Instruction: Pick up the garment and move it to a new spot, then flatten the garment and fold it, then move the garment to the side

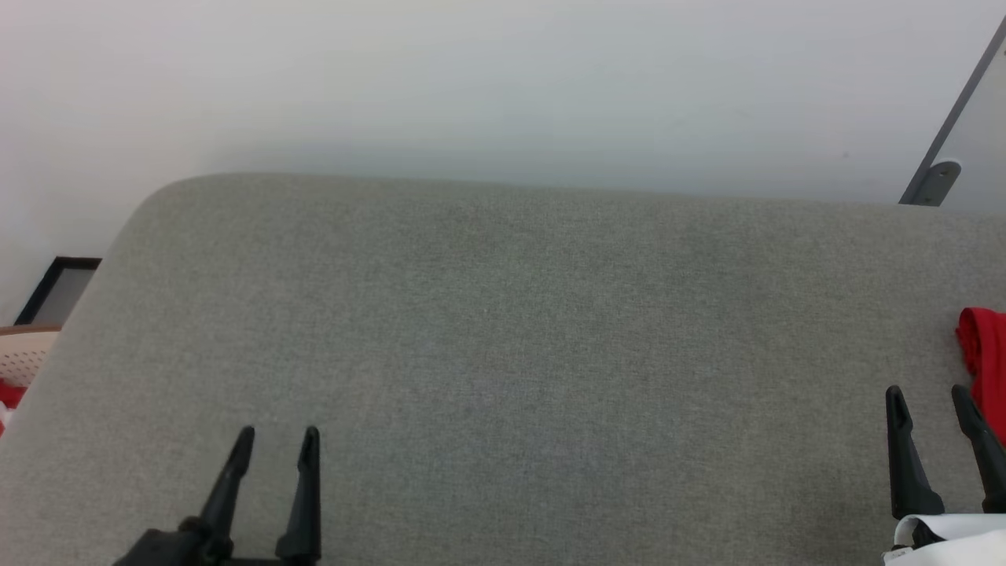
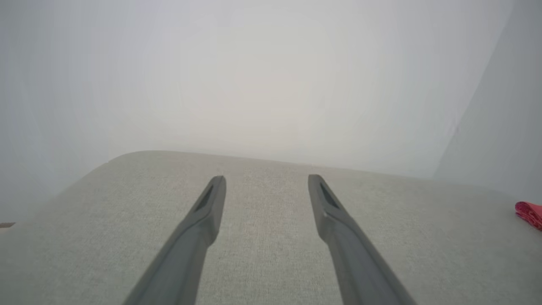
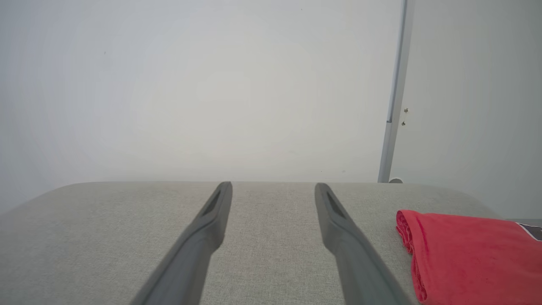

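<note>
The garment [image 1: 986,354] is a bright red folded cloth lying at the far right edge of the grey padded surface [image 1: 511,338]. In the right wrist view the garment [image 3: 470,258] lies flat just right of my right gripper [image 3: 273,186], folded edge toward the fingers. My right gripper [image 1: 927,393] is open and empty, close beside the garment's left edge. My left gripper [image 1: 279,436] is open and empty over bare cloth at the lower left. In the left wrist view my left gripper [image 2: 266,178] points across the surface, with a red corner of the garment [image 2: 529,212] at far right.
A pale wall [image 1: 503,79] rises behind the surface's rounded far edge. A grey metal post [image 3: 394,93] stands at the back right. Left of the surface sit a perforated beige basket [image 1: 23,354] with something red in it and a dark frame [image 1: 59,287].
</note>
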You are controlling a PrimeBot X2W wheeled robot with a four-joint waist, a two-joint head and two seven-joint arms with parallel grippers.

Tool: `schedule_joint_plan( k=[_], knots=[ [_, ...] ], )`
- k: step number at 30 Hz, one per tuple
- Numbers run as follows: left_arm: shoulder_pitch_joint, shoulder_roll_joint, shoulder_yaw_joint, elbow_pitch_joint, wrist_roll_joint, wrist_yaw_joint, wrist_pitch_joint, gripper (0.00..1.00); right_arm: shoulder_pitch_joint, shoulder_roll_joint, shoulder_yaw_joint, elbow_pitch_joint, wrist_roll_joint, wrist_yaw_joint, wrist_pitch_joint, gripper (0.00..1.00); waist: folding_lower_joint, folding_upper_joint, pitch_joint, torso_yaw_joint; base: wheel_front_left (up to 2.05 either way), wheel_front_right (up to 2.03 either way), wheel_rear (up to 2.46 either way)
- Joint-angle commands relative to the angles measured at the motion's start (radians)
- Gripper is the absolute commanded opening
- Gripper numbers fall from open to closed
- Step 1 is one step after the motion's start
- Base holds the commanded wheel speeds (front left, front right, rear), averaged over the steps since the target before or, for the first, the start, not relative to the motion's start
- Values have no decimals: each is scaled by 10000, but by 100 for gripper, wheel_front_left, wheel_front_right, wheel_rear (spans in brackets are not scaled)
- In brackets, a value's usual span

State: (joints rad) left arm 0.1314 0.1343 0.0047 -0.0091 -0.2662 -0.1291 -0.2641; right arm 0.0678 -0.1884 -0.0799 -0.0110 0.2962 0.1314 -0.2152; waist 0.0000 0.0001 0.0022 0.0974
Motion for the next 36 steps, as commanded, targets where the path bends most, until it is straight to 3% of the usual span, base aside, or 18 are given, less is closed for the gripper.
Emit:
schedule_joint_plan(
  k=[1,2,5,36],
  knots=[
    [-78,-2,42,-231,-87,-21,5,100,39,42,0,-94,-7,-17,12,100,0,-1,60,-19,0,0,0],
    [-34,-6,41,-270,-32,0,2,0,7,32,4,-72,1,0,4,0,0,-1,51,-11,0,0,0],
    [51,-99,-21,9,-45,0,11,0,93,142,41,217,32,2,8,0,0,-1,57,-13,0,0,0],
    [-895,-139,82,969,-5353,-6,1168,0,-633,561,-61,1076,5008,-2,1198,0,0,-1,45,-252,0,0,0]
  ],
)
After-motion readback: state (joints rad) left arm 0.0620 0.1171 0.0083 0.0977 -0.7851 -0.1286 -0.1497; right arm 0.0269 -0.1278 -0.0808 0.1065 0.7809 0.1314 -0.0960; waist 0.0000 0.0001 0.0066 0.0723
